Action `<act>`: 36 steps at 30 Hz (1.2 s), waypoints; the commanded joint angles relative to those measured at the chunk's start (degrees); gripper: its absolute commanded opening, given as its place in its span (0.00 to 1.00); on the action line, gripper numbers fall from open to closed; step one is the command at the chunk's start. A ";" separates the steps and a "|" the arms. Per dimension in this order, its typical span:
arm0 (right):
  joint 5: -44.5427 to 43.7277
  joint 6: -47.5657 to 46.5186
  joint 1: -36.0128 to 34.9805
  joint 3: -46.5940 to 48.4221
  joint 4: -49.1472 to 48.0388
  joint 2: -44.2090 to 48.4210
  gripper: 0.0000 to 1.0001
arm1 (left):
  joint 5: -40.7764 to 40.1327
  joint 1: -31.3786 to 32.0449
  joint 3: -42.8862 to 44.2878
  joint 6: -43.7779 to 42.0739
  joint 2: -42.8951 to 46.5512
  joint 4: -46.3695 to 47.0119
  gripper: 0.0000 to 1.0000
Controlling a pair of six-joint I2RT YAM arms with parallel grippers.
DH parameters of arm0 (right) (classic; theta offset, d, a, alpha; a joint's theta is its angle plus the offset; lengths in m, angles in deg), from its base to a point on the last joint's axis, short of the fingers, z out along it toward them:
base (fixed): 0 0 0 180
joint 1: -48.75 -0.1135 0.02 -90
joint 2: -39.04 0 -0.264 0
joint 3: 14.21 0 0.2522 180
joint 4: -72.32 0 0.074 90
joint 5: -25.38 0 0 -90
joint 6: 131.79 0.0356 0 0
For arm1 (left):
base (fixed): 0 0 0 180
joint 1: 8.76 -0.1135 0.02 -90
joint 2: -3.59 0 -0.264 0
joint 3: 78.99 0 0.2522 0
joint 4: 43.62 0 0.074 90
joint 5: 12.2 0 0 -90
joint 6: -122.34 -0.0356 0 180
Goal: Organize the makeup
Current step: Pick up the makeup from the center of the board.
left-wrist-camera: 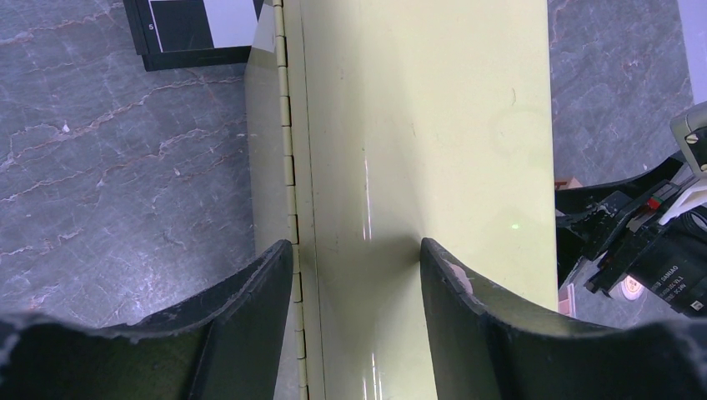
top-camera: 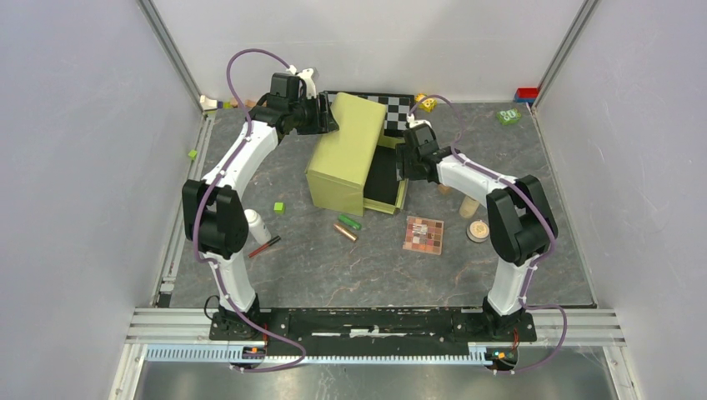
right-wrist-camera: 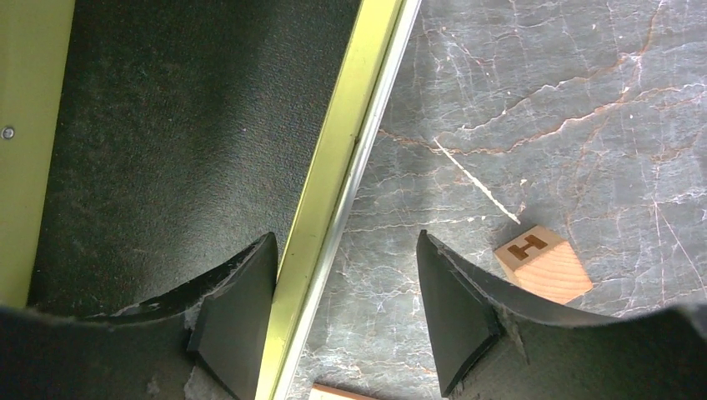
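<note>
A yellow-green box stands mid-table with its lid (top-camera: 346, 150) closed and its black-lined drawer pulled out. My left gripper (top-camera: 332, 117) (left-wrist-camera: 356, 244) is part open at the lid's far edge, beside the hinge (left-wrist-camera: 289, 167). My right gripper (top-camera: 402, 160) (right-wrist-camera: 344, 236) is open and straddles the drawer's right wall (right-wrist-camera: 350, 142), one finger over the lining, the other over the table. The makeup lies on the table in front: eyeshadow palette (top-camera: 423, 235), round compact (top-camera: 478, 231), beige bottle (top-camera: 468, 206), green tube (top-camera: 349, 222), bronze tube (top-camera: 345, 232), white bottle (top-camera: 258, 226), red pencil (top-camera: 264, 247).
A chequered board (top-camera: 396, 104) lies behind the box. A wooden cube marked H (right-wrist-camera: 544, 263) sits just right of my right gripper. A small green cube (top-camera: 278, 207) lies left of the box. Small blocks (top-camera: 508, 116) sit along the back edge.
</note>
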 commanded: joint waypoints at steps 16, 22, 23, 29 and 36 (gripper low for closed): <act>13.20 -1.64 0.31 4.95 -4.51 11.13 0.72 | -6.46 0.95 -1.90 -5.43 -3.82 -10.78 0.65; 22.26 -2.53 -0.68 -1.89 -9.44 16.98 0.71 | -9.79 0.86 -2.26 -4.98 -1.86 -10.50 0.72; 21.91 -2.96 -1.35 -3.50 -10.32 18.49 0.71 | -10.96 0.79 -2.64 -4.71 -1.00 -9.97 0.75; 18.04 -7.65 -7.08 -12.28 -12.96 25.77 0.71 | -14.25 0.60 -6.38 -3.07 4.95 -6.48 0.85; 17.35 -7.59 -13.81 -25.19 -20.34 32.67 0.70 | -13.27 -0.10 -14.89 -2.54 15.17 3.80 0.89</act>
